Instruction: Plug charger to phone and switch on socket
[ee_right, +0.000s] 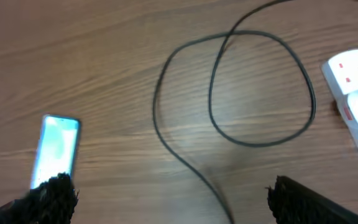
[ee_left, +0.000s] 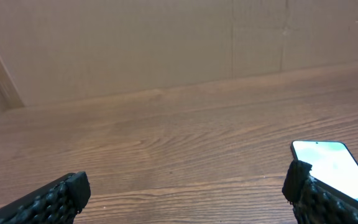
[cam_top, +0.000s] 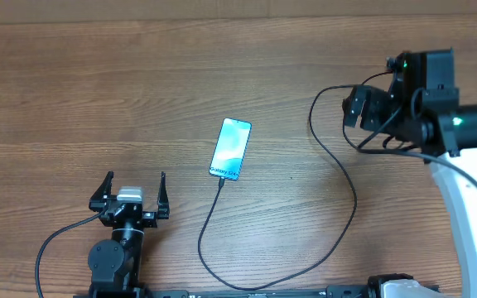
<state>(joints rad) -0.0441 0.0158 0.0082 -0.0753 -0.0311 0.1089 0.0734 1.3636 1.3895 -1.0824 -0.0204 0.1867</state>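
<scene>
The phone [cam_top: 230, 149] is lying face up near the middle of the wooden worktop [cam_top: 98, 83], its blue screen glowing. The charger [cam_top: 354, 207] cable is running from the phone's near edge and sweeping in a wide loop toward the right arm; whether its tip is seated is impossible to tell. The socket [ee_right: 356, 93] is showing only in the right wrist view, lying beside the cable loop. The left gripper [cam_top: 136, 180] is hovering wide open and empty, left of the phone. The right gripper [ee_right: 169, 186] is hanging above the cable, likewise spread wide and holding nothing.
</scene>
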